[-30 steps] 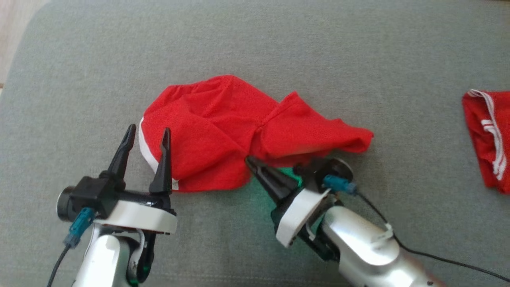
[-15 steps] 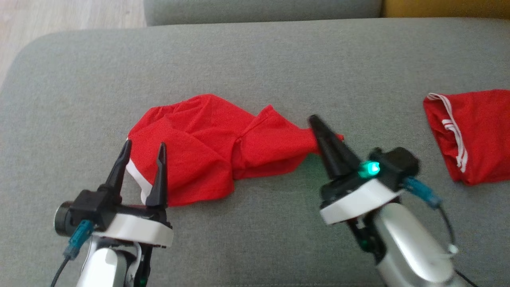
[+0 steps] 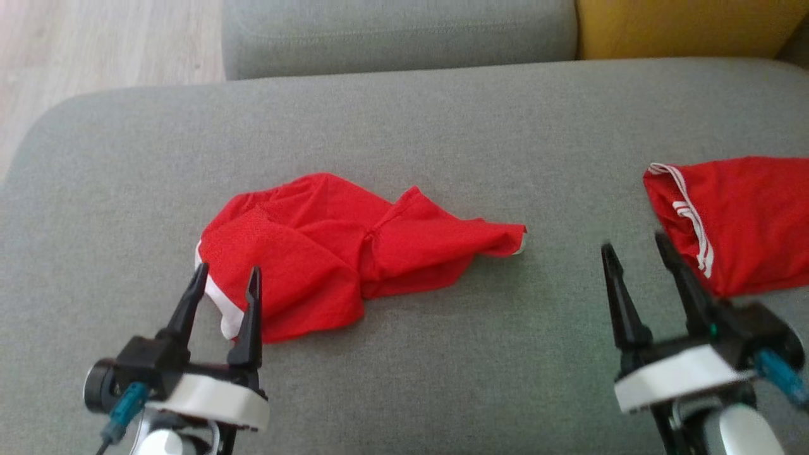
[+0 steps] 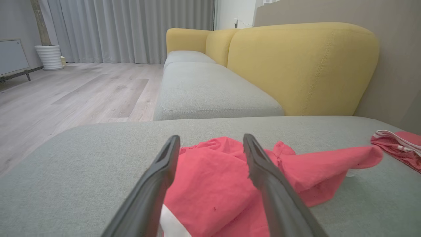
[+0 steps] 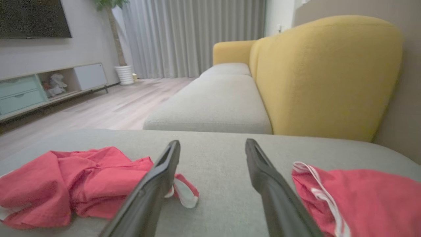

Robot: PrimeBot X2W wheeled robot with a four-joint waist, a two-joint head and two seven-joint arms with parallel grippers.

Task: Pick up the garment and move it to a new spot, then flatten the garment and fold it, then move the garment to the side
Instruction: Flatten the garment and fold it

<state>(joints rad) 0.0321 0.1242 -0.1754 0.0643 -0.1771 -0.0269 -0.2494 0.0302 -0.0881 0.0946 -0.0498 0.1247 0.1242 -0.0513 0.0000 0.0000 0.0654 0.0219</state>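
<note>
garment (image 3: 341, 259) lies mid-cushion on the grey sofa seat (image 3: 442, 126), rumpled, one leg drawn out to the right. both claws are spread and hold nothing. your left gripper (image 3: 228, 268) hangs at its near-left edge. your right gripper (image 3: 634, 243) sits well clear of it, beside a second red garment (image 3: 739, 221). my read: flattening barely begun; fold and move aside not yet done. left wrist view gives you the white hem band (image 4: 174, 225) low between the fingers. right wrist view shows the leg's white-trimmed tip (image 5: 185, 196) curled up, which head view hardly shows.
</note>
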